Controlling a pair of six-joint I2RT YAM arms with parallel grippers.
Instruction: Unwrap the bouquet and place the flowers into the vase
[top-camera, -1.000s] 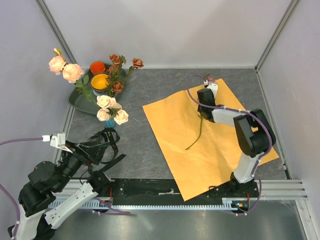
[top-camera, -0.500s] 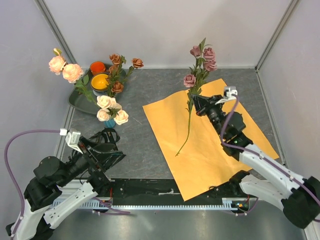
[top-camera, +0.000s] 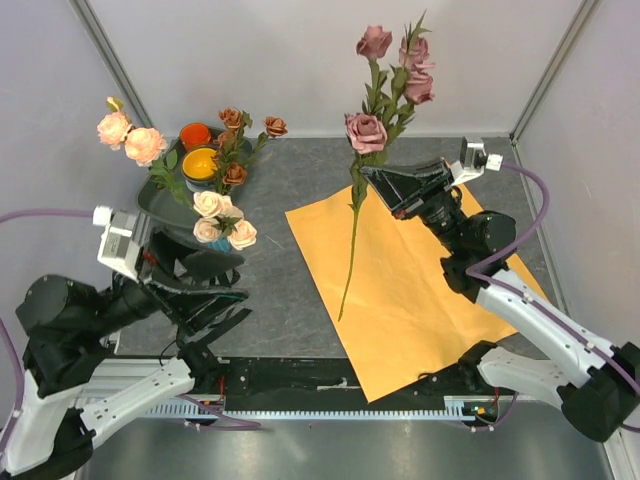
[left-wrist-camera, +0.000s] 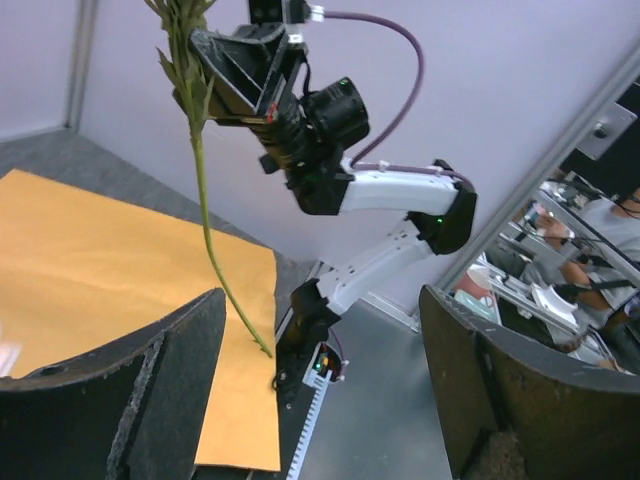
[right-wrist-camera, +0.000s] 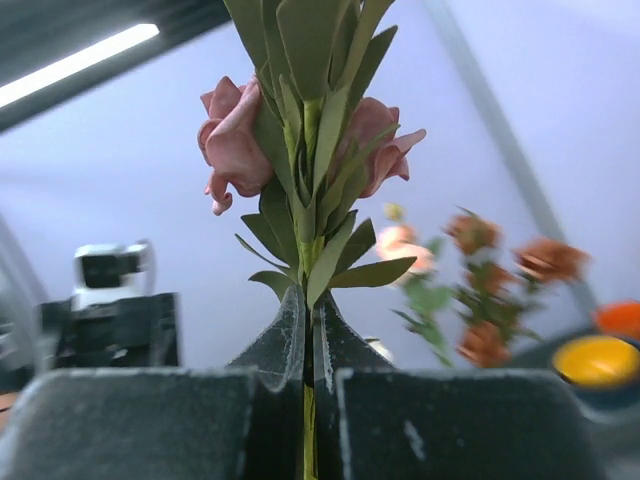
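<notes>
**One mauve stem aloft, three clusters at the vase**

Around the work we see a dark tray (top-camera: 150, 208) at the upper left, bearing an orange cup (top-camera: 195, 133) and a yellow-filled bowl (top-camera: 200, 160). The orange paper sheet (top-camera: 430, 300) lies flat and unfolded across the centre and right of the table. The cream-white roses (top-camera: 222, 220) hang over the mouth of the vase (top-camera: 219, 246), so from above only a sliver of teal shows below them, at the tray's near edge. The left gripper (top-camera: 232, 285) sits just beneath that sliver; its fingers (left-wrist-camera: 180, 340) stand wide apart with nothing between them.

The right gripper (top-camera: 372, 180) is clamped on the mauve stem (top-camera: 352, 235), which hangs clear above the paper in the upper middle of the frame. The stem is long, thin and green, with narrow leaves packed below dusty-pink blooms. The wrist view shows the pads (right-wrist-camera: 280, 350) pressed together on it.

Counting: one vase, one paper sheet, one cup, one bowl. The mauve stem carries four blooms. We count four cream-white blooms and at least three rust-brown roses (top-camera: 235, 173). The peach-pink roses (top-camera: 135, 140) number two or three; we cannot separate them.
</notes>
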